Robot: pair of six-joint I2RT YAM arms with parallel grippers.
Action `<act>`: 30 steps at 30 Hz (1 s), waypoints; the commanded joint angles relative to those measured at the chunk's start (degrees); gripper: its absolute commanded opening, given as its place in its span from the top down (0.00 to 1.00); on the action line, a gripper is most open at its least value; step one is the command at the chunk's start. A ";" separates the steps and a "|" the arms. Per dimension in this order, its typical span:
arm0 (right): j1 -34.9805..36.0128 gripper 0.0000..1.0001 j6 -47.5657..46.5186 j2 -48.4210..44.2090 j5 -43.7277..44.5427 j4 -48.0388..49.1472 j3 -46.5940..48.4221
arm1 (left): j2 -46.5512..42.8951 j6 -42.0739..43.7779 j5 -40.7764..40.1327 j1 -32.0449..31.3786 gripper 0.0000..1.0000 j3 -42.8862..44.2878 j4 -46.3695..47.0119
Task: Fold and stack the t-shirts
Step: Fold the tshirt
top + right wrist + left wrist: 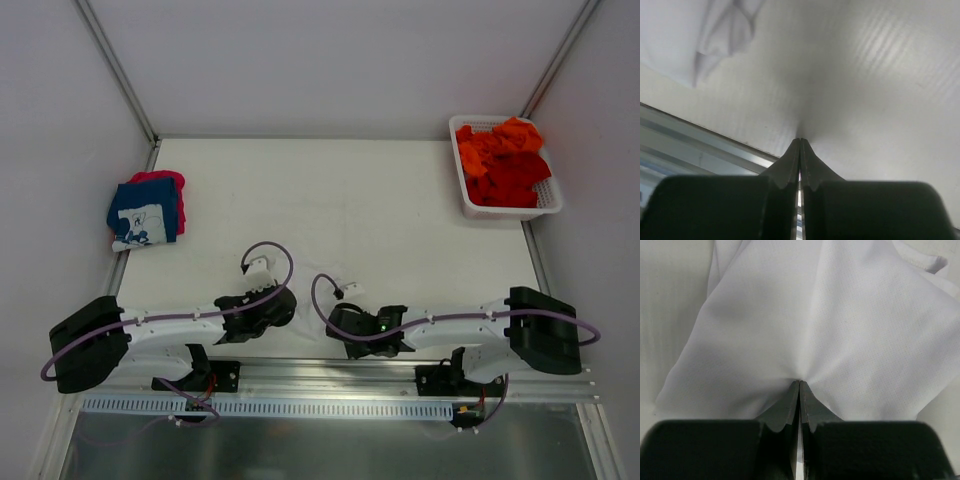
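Barely readable on the white table (400,200), the white t-shirt (840,315) fans from the left gripper (799,382), which pinches it; the right gripper (800,140) is clenched, its hold unclear.

Table (350,190) middle lies open; folded t-shirts (147,208) crowd the left edge; basket (510,212) fills the far-right corner.

The top camera gives me bright, even overhead light; the white table (380,200) comes close to washing out, and the shadows on it are soft and faint. The orange t-shirts (490,150) look heavily saturated, their folds half lost in colour. On the left wrist camera the white t-shirt (850,315) is sharp enough to show its weave, with gentle grey shading in the creases, while the left gripper (799,385) is a dark, blurred mass along the bottom edge. The right wrist view is dimmer, a grey shadow pooling around the right gripper (800,142).
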 commanded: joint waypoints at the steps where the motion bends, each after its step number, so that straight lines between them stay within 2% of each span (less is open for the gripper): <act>1: 0.87 1.00 3.11 -4.23 3.61 -4.89 -1.86 | -0.23 0.33 -1.15 -0.21 1.00 -1.57 -4.06; 5: 2.10 1.00 1.98 -11.17 8.61 -5.33 -1.95 | -6.18 4.02 -1.93 -1.78 1.00 1.67 -5.80; 7: 2.10 0.89 0.40 -15.73 10.02 -5.77 -1.16 | -8.83 8.67 -3.16 -2.23 1.00 3.96 -7.04; 8: 2.10 0.83 -0.04 -17.06 11.68 -6.64 -0.81 | -10.85 10.51 -3.51 -2.23 0.97 6.67 -8.26; 9: 2.10 0.75 -0.66 -18.29 12.39 -6.91 -0.03 | -11.65 13.92 -4.74 -2.23 0.89 8.18 -9.15; 10: 2.10 0.72 -2.32 -20.39 13.10 -7.09 0.42 | -12.53 15.70 -5.44 -2.23 0.68 9.67 -9.76; 11: 2.10 0.58 -3.20 -21.28 14.32 -7.61 0.86 | -13.58 17.63 -6.23 -2.32 0.55 12.47 -11.08; 12: 2.01 0.50 -4.17 -22.08 14.68 -7.53 1.56 | -14.03 21.30 -8.59 -2.32 0.38 13.89 -11.70; 13: 2.10 0.42 -5.22 -22.61 14.95 -7.62 2.00 | -14.12 23.08 -10.27 -2.32 0.10 15.12 -12.49; 14: 2.10 0.31 -6.45 -23.13 15.82 -7.79 2.35 | -13.51 24.58 -12.20 -2.32 0.01 17.49 -13.54; 17: 2.01 0.19 -6.56 -22.09 16.88 -7.44 2.62 | -10.10 27.49 -19.33 -1.70 0.01 21.27 -19.51; 21: 1.93 0.18 -4.27 -18.66 16.53 -3.68 0.69 | -5.60 27.67 -13.55 4.88 0.01 20.77 -21.99; 25: 1.66 0.17 -1.81 -16.02 15.13 6.42 -3.96 | 1.24 27.15 -10.56 9.89 0.01 18.83 -22.08; 27: 1.31 0.17 -1.11 -14.62 14.95 11.53 -5.99 | 3.10 25.92 -7.66 10.51 0.01 18.21 -21.90; 30: 0.61 0.17 -0.75 -13.47 14.86 16.54 -8.01 | 5.30 23.63 -7.65 10.69 0.02 16.72 -21.81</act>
